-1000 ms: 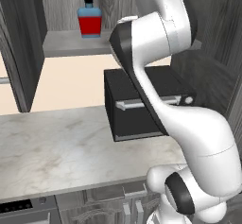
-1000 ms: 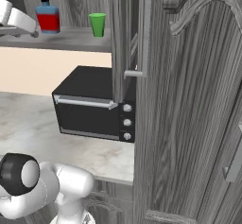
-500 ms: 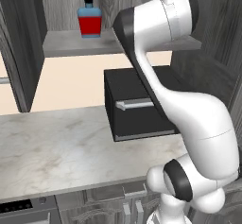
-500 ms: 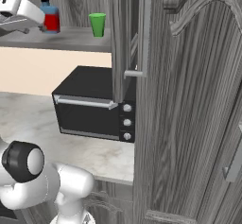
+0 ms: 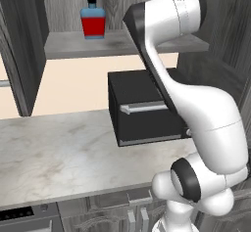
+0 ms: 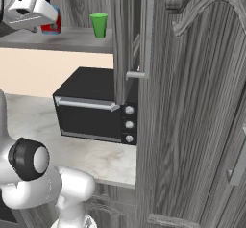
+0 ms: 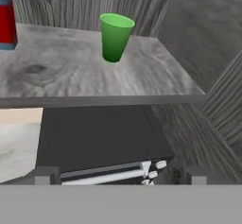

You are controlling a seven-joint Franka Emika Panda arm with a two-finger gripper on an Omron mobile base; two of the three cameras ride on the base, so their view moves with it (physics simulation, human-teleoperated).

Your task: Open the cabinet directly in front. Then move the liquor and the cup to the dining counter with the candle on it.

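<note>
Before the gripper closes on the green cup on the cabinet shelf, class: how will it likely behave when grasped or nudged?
The cup looks small and seemingly empty, so probably light. It tapers to a narrow base, so a sideways nudge may tip it. Its smooth, sloped wall might slip in the fingers.

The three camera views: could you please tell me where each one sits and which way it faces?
Left base view: behind the arm's left, facing the open cabinet, liquor and microwave; the white arm rises at right.
Right base view: behind its right, along the cabinet door; arm at left.
Hand view: on the hand, facing the cup; open gripper at bottom.
All share the shelf.
</note>
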